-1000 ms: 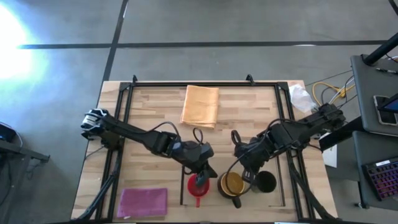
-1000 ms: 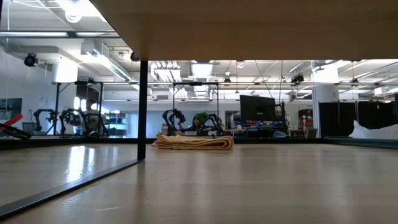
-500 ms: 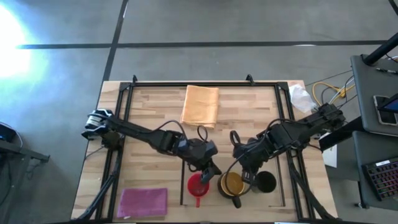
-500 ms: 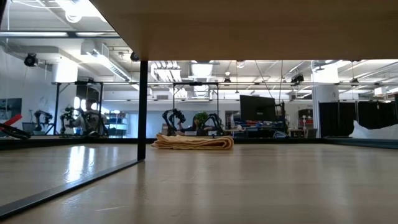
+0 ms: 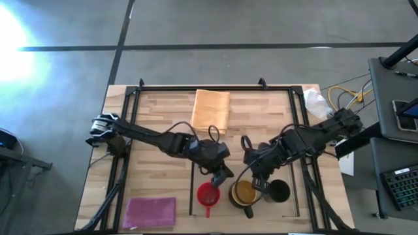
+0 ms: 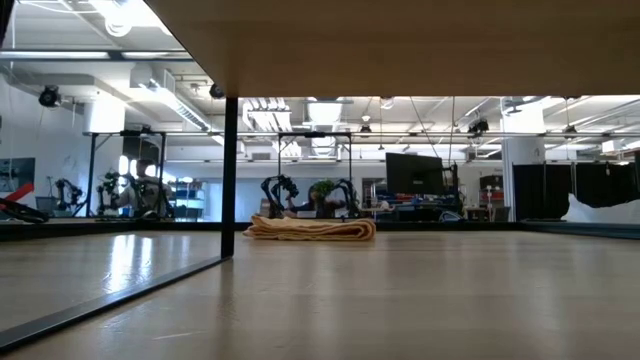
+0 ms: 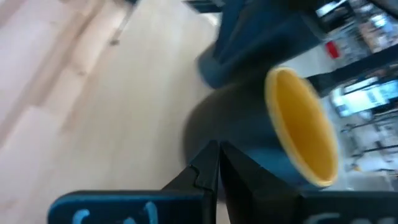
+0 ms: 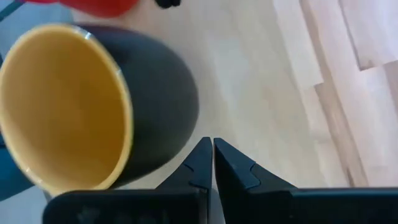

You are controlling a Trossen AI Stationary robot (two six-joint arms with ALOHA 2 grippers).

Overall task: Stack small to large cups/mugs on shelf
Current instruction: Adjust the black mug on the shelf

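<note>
Three mugs stand in a row on the pale-wood shelf (image 5: 215, 166) near the table's near edge: the pink-red one (image 5: 207, 195), the brown one with yellow inside (image 5: 243, 193) and the black one (image 5: 279, 191). My left gripper (image 5: 223, 175) is shut and empty, just far-right of the pink-red mug; its wrist view looks at the brown mug (image 7: 292, 124). My right gripper (image 5: 259, 183) is shut, at the far side between the brown and black mugs. Its wrist view shows the brown mug (image 8: 93, 106) close by and the pink-red mug (image 8: 99, 6) beyond. My right gripper's shut fingertips (image 8: 202, 152) stand right beside the brown mug's outer wall (image 8: 177, 118), which stands upright on the shelf. I cannot tell whether they touch it.
A folded orange cloth (image 5: 210, 110) lies at the table's far middle and also shows in the low view (image 6: 310, 228). A magenta cloth (image 5: 149, 212) lies at the near left. Dark frame strips (image 5: 127, 130) run along the table's sides. A white crumpled thing (image 5: 316, 102) lies at the far right.
My left gripper has drawn back from over the pink-red mug toward the table's far edge and a little right. The pink-red mug stays standing on the shelf.
</note>
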